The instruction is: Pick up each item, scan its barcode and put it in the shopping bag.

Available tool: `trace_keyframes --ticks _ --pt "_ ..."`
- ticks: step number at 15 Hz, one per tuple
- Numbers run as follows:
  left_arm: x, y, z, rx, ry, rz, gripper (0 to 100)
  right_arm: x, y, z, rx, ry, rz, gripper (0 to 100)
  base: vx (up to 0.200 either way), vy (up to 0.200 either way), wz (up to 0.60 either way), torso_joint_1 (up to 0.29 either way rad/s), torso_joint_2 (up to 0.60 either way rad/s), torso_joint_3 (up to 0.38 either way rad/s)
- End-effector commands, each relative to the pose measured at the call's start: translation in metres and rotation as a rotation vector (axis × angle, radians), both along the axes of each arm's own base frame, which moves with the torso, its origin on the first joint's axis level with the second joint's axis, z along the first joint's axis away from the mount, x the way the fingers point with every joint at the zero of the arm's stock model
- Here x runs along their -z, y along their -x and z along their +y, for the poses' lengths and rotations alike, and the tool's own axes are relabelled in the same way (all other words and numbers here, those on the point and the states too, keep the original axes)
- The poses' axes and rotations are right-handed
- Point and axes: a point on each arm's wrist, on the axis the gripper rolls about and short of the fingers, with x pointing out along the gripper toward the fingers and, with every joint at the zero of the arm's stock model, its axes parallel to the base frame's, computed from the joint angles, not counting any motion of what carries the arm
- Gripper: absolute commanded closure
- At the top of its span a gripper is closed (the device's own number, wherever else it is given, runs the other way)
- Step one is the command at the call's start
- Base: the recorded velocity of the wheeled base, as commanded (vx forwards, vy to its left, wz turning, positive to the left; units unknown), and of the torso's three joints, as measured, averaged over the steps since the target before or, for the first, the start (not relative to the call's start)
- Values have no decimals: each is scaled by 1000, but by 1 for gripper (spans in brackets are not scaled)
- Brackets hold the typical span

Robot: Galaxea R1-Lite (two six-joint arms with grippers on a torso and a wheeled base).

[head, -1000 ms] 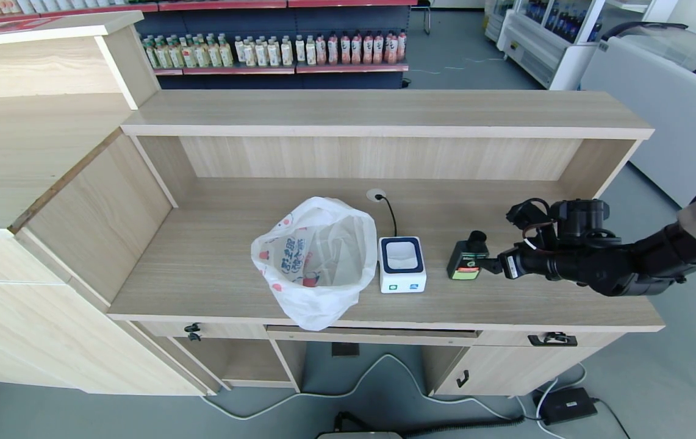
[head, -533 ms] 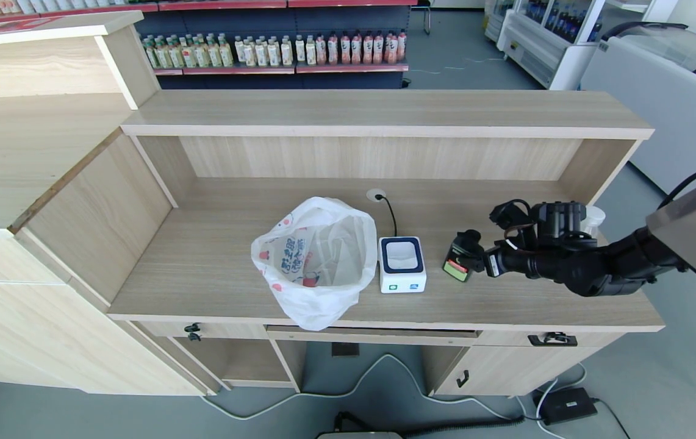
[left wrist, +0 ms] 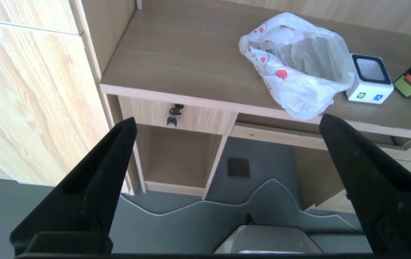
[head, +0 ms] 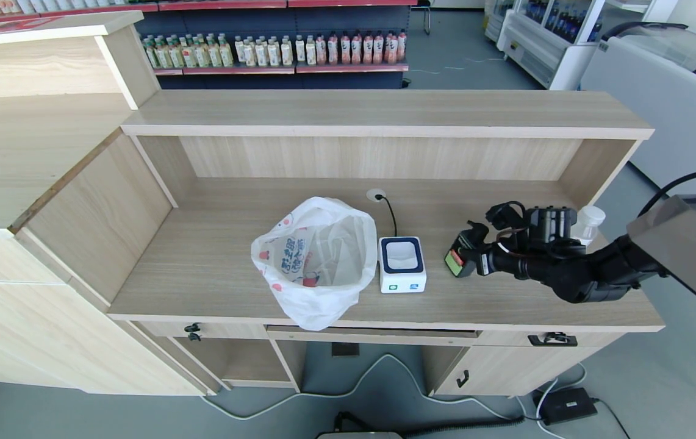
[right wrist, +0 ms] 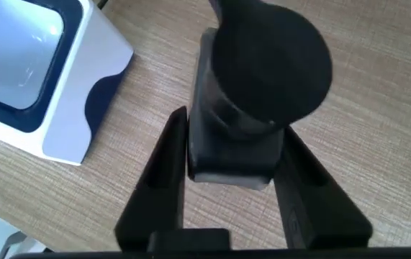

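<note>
My right gripper [head: 468,258] is shut on a small dark bottle [head: 459,256] with a black cap and a green and red label. It holds the bottle tilted, just right of the white scanner [head: 402,263] on the counter. In the right wrist view the bottle [right wrist: 234,126] sits between both fingers [right wrist: 163,173], with the scanner [right wrist: 36,79] close beside it. The white shopping bag [head: 314,259] stands open left of the scanner. My left gripper [left wrist: 227,124] is open, hanging in front of and above the counter's left end, far from the bag [left wrist: 299,61].
A white-capped bottle [head: 585,223] stands behind my right arm near the counter's right wall. The scanner's cable [head: 389,213] runs back to a hole in the counter. A raised shelf [head: 384,113] borders the back, and side walls close both ends.
My right arm has tipped the dark bottle over from upright. The white-capped bottle behind the arm has come into sight.
</note>
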Motion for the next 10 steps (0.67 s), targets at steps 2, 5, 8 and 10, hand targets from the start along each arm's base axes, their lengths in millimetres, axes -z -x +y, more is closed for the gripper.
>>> trace_keyframes --ticks 2,5,8,10 --pt "0 0 0 0 -1 -2 0 9 -2 4 10 24 11 100 0 0 0 0 0 0" --pt "0 0 0 0 -1 -2 0 8 -2 4 0 57 -6 100 0 0 0 0 0 0" --pt "0 0 0 0 1 -2 0 -3 0 3 -13 89 -55 100 0 0 0 0 0 0" --pt "0 0 0 0 -1 -2 0 3 5 3 -14 92 -76 100 0 0 0 0 0 0"
